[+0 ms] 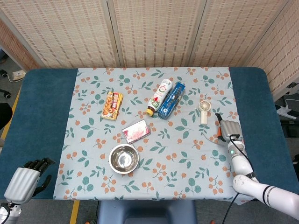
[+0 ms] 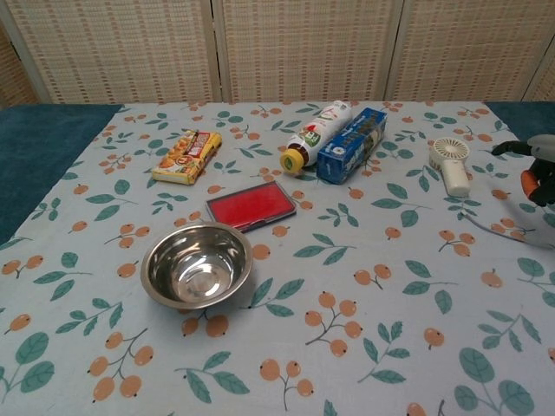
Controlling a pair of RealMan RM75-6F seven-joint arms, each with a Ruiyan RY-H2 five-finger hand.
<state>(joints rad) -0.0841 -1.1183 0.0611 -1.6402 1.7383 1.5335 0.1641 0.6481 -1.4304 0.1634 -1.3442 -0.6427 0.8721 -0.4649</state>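
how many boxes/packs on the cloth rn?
3: orange snack box far left, blue box beside the bottle, red flat case just behind the steel bowl. Nothing looks hidden.

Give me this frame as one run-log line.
right hand: beside handheld fan, apart, holding a small orange object | left hand: off cloth, near table edge, fingers curled | steel bowl: upright, empty
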